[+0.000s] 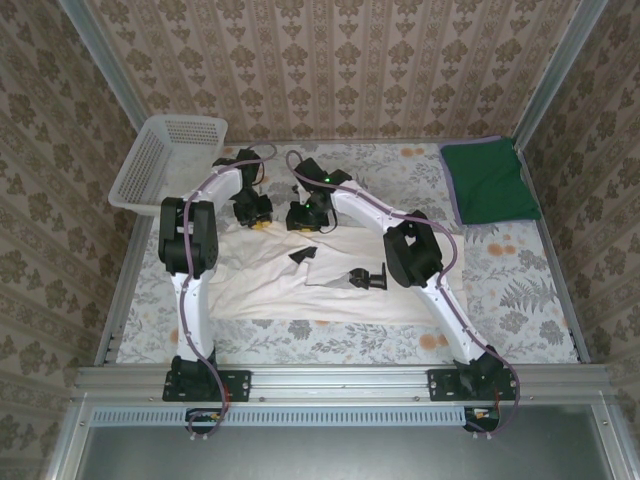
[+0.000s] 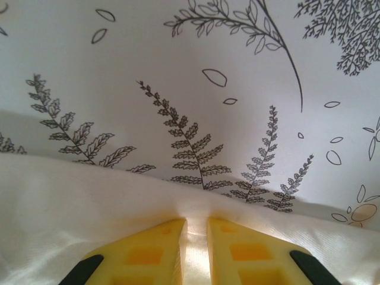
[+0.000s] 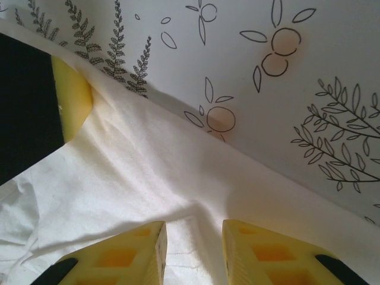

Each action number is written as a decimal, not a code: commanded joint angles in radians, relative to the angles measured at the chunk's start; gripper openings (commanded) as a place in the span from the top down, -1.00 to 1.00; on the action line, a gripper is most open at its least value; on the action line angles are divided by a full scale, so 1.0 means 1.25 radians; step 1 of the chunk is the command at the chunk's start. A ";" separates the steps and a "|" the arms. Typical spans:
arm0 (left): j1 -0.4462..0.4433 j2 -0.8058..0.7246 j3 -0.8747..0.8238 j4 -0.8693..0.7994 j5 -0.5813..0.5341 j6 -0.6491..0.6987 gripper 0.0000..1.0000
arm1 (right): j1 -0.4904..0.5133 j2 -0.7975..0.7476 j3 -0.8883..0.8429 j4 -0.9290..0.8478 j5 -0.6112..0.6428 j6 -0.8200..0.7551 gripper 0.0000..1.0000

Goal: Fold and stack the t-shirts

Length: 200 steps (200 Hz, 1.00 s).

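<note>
The cream-white t-shirt [image 1: 290,285] lies spread flat mid-table, with small black marks [image 1: 303,256] on it. Both grippers sit at its far edge. My left gripper [image 1: 252,214] [image 2: 196,228] is shut on that edge, with a thin fold of white cloth [image 2: 89,208] pinched between its yellow fingers. Just to its right, my right gripper [image 1: 308,218] [image 3: 195,233] is partly open over the same cloth [image 3: 148,160]. The left gripper's finger [image 3: 71,98] shows at the upper left of the right wrist view. The dark green t-shirt [image 1: 488,182] lies folded at the back right.
A white mesh basket [image 1: 168,160] stands at the back left corner. A fern-and-fruit printed tablecloth [image 1: 520,280] covers the table. Patterned walls close in the back and both sides. Bare cloth-covered table lies to the right of the white shirt.
</note>
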 commanded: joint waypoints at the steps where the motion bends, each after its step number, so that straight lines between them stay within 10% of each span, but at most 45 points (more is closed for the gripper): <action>1: 0.007 0.035 0.002 -0.030 -0.005 -0.010 0.64 | 0.008 0.030 0.054 -0.054 -0.010 -0.017 0.36; 200: 0.007 0.036 0.008 -0.033 -0.007 -0.007 0.61 | 0.028 0.103 0.186 -0.171 0.042 -0.068 0.38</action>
